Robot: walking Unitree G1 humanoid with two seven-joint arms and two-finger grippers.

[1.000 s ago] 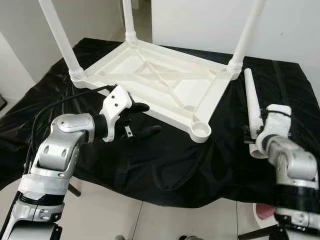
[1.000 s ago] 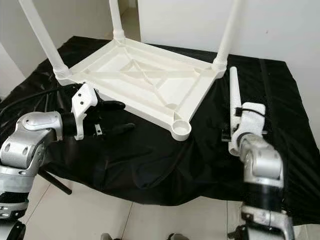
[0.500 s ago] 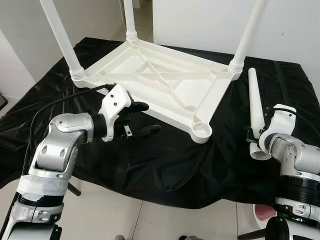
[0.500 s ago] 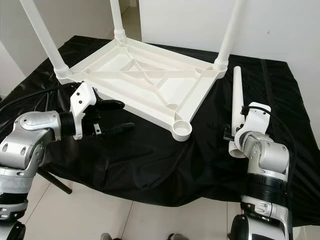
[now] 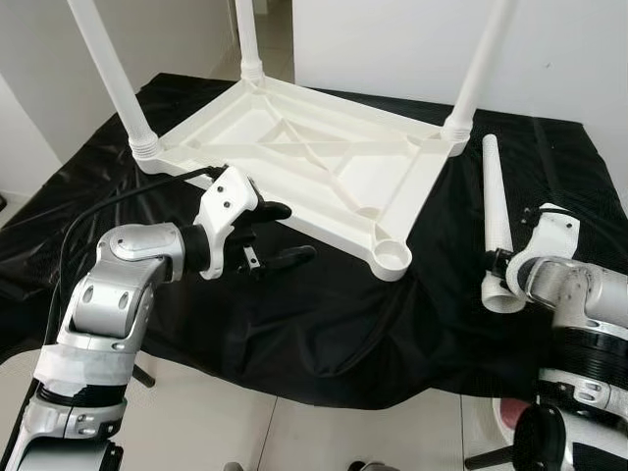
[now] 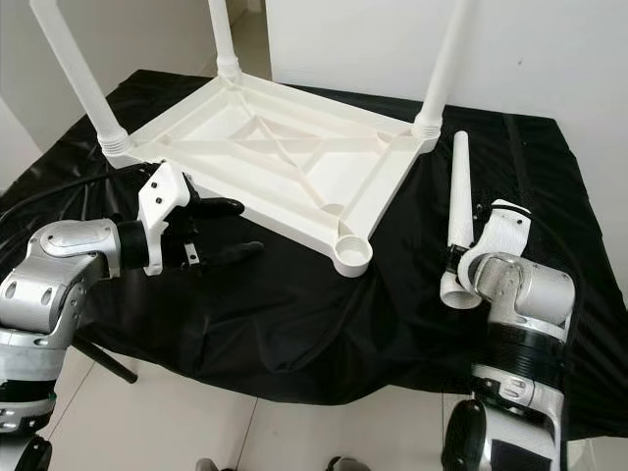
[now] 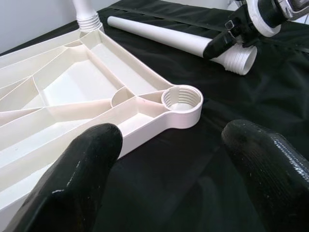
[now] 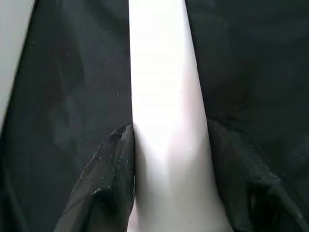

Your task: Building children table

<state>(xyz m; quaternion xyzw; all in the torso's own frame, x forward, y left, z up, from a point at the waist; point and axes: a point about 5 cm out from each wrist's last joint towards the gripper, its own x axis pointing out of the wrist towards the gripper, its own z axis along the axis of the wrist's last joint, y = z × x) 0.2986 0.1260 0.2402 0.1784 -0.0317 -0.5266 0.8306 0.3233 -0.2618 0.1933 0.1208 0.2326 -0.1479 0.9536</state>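
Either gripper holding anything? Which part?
Right gripper clamps the loose table leg near its threaded wide end. Left gripper is open, holding nothing.

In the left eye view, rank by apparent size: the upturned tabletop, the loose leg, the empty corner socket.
1. Upturned tabletop, clearly largest.
2. Loose leg, long and thin, its wide end held by the right hand.
3. Empty corner socket, smallest.
The open left hand is not ranked.

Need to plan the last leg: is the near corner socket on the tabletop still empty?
Empty: the socket shows open threads, and the right hand holds the loose leg.
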